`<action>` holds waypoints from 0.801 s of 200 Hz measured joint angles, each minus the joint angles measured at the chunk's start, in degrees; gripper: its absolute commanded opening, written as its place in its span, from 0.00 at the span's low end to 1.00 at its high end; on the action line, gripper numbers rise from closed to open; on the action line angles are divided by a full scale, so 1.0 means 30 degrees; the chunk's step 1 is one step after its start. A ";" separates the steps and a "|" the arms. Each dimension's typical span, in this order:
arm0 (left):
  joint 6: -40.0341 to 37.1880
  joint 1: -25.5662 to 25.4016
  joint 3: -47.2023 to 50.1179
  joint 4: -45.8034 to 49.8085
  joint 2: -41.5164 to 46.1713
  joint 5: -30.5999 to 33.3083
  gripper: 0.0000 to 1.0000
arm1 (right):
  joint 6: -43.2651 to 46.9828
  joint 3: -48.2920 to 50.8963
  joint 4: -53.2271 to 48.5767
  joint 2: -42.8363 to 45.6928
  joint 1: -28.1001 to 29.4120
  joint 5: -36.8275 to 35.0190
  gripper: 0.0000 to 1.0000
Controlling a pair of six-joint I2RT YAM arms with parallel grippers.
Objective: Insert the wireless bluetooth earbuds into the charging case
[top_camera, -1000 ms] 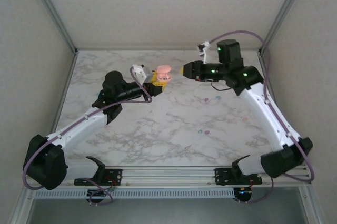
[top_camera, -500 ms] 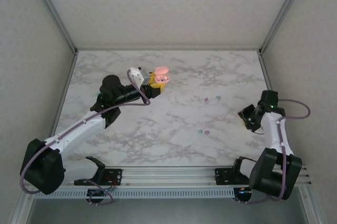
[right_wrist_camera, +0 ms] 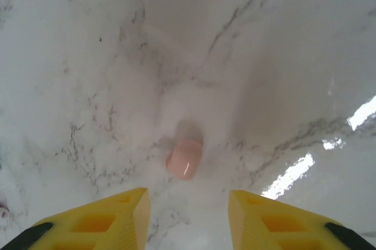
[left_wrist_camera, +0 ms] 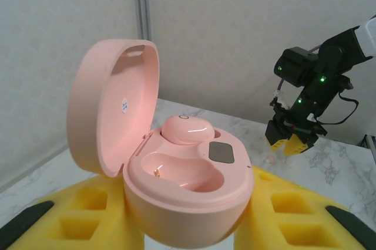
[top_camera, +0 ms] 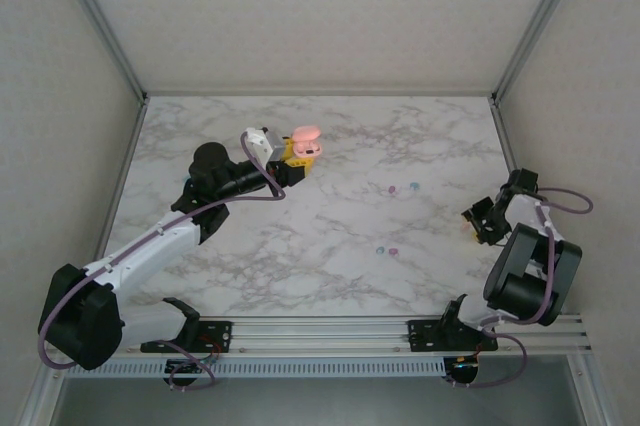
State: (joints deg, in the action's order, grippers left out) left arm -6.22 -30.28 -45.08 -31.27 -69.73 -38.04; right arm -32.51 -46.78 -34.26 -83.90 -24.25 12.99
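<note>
My left gripper is shut on the open pink charging case and holds it up above the table, lid tipped back. One pink earbud sits in the far socket. The near socket holds nothing. From above, the case is at the back middle with the left gripper under it. My right gripper is low at the table's right side, open. A loose pink earbud lies on the marble just ahead of its yellow fingers, untouched.
A purple earbud and a teal one lie right of centre. Another teal and purple pair lies nearer the front. The enclosure's right wall and frame post stand close to the right arm.
The right arm has swung from beside the case to the table's right side and come down over the loose pink earbud, its jaws widening. The left arm and case hardly moved.
</note>
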 measured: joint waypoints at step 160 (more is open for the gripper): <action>0.0007 0.0000 0.0000 0.0153 0.0007 0.0306 0.22 | 0.1166 -0.0481 0.1042 -0.2455 -0.0015 0.0750 0.30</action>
State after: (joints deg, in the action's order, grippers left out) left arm -6.20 -30.28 -45.08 -30.81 -69.71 -37.12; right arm -29.02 -48.23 -31.14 -91.26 -24.29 15.25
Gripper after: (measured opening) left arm 0.362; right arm 0.309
